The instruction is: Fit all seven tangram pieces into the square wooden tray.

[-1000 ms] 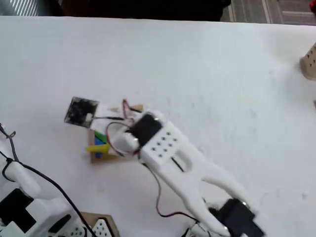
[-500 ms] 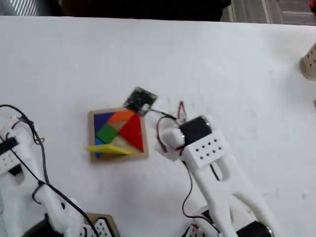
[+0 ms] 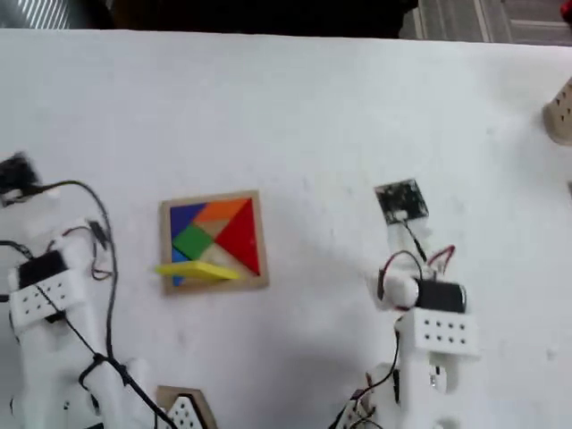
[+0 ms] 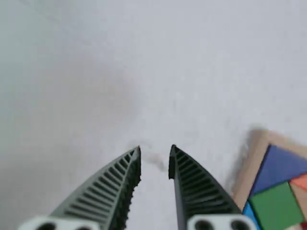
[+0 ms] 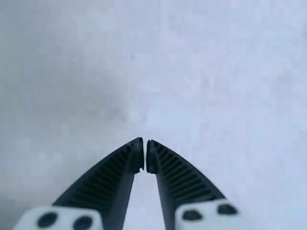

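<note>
It looks like a robotics lab bench: a plain white table (image 3: 340, 116) carries a left arm (image 3: 40, 308) and right arm (image 3: 433, 340) of white printed parts, with a bare circuit board (image 3: 400, 201) and loose wiring (image 3: 109, 295).

Bright, even light; soft shadows, source perhaps overhead.

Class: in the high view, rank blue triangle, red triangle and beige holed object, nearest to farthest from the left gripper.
From left gripper:
1. Blue triangle: tray left side.
2. Red triangle: tray right side.
3. Beige holed object: table far right edge.
</note>
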### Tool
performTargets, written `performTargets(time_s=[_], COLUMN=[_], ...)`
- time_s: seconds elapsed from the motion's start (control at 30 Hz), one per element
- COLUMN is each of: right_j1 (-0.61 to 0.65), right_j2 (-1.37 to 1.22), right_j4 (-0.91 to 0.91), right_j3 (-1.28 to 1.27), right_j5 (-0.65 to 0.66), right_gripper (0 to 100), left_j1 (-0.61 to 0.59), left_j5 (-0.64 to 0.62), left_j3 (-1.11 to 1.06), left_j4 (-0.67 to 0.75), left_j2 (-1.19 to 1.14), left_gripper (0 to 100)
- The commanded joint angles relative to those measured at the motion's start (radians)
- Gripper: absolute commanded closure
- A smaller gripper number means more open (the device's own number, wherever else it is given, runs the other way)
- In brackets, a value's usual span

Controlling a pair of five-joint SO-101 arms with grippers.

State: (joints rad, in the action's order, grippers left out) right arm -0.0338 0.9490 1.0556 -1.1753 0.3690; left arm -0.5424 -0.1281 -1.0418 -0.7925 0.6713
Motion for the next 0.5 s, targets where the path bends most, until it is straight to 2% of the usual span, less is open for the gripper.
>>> performTargets(time_s=[0.0, 0.23, 0.33, 0.47], right_j1=[-0.067, -0.010, -0.010, -0.010], right_j2=[0.156, 0.300, 0.311, 0.309], right_j4=[-0.182, -0.205, -0.205, -0.216], right_j3=[-0.175, -0.278, -0.284, -0.284], right_j5=[-0.002, 0.046, 0.046, 0.046], right_gripper=[98.1, 98.1, 98.1, 98.1], left_j1=[0.099, 0.134, 0.223, 0.367], left_j5=[0.166, 0.313, 0.382, 0.451], left_j3=[-0.015, -0.038, -0.101, -0.127], left_j4=[-0.026, -0.094, -0.114, -0.249], left_j2=[0.035, 0.104, 0.206, 0.318], left_gripper=[88, 91, 93, 93])
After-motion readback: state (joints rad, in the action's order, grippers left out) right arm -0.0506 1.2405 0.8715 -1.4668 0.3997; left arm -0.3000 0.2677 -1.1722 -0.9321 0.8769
